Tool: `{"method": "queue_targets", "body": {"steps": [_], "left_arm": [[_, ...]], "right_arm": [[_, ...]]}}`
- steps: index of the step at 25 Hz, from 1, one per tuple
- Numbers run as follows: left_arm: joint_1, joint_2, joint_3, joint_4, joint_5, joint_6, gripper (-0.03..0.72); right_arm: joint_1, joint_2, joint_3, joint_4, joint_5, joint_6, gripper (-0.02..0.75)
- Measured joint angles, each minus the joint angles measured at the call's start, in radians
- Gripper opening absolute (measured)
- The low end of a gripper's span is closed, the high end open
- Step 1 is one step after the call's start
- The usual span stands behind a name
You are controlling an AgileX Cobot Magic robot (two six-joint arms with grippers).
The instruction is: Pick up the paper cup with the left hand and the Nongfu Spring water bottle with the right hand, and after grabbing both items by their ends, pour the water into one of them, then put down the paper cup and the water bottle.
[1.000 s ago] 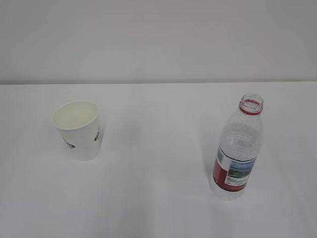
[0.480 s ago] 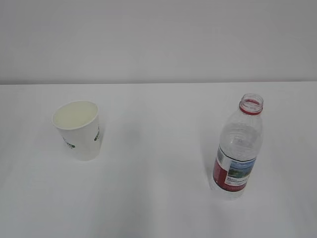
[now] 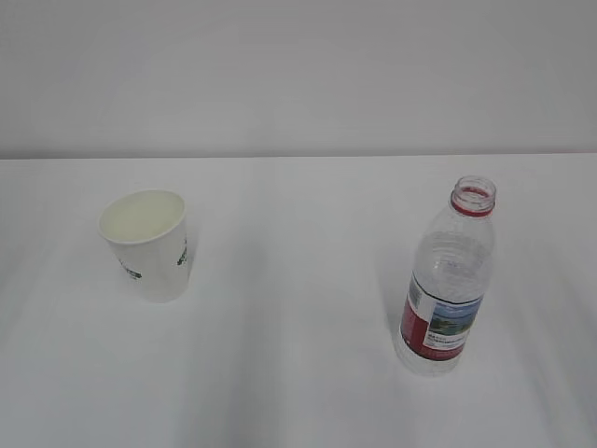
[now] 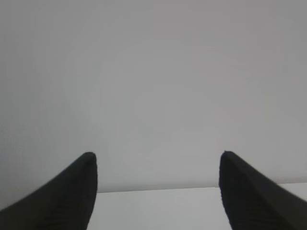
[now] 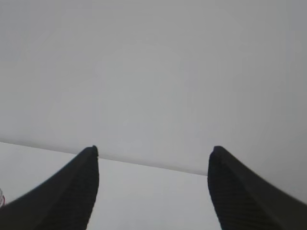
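Wrist views showed the left tool [image 4: 158, 165] and right tool [image 5: 153, 160] spread wide, holding nothing; exterior view showed paper cup [image 3: 146, 245] with unreadable dark logo, uncapped water bottle [image 3: 446, 278] with red-and-white landscape label, text illegible, both upright on white surface [image 3: 289, 327]

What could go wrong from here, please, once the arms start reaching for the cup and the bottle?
1. The Nongfu Spring water bottle stands uncapped, tall and narrow; a nudge from the right claw could tip it and spill water.
2. The paper cup looks empty and light, so the left claw might push or crush it rather than grip it.
3. Both claws are open and face the wall; neither wrist view fully shows its target, so lining up may be off.
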State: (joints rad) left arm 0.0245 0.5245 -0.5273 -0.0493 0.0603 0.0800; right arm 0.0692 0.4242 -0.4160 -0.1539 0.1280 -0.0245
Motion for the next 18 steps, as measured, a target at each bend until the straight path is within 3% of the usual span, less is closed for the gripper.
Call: {"method": "queue_targets", "body": {"steps": [18], "left_arm": [[0.0, 0.313, 0.002, 0.049, -0.148, 0.0, 0.577]], "right_arm": [[0.0, 0.446, 0.0, -0.004, -0.384, -0.002, 0.536]]}}
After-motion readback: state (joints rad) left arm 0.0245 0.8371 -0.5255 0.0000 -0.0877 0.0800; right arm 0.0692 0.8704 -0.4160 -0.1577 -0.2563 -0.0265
